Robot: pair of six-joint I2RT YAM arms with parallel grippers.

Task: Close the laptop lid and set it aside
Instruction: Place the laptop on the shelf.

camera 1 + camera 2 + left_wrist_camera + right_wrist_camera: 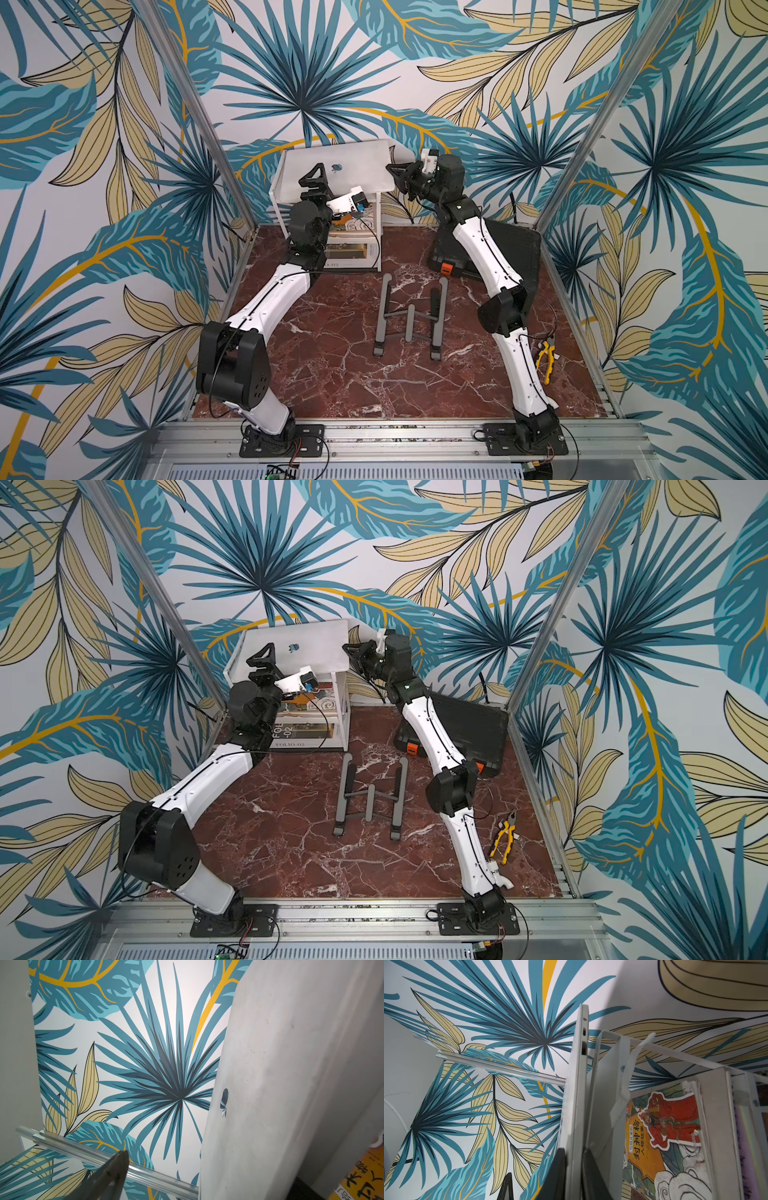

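Two small items nearest on marble table: grey folding stand flat at centre, yellow-handled pliers at right. Behind, black case. Farthest, white shelf rack carrying laptop, laptop lid down, logo up. Left gripper over lid, spread wide, holding nothing. Right gripper pinched onto laptop's right edge, possibly raised slightly off rack.

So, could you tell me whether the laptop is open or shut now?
Shut: the laptop shows only its logo side from above, and its edge is one thin slab.
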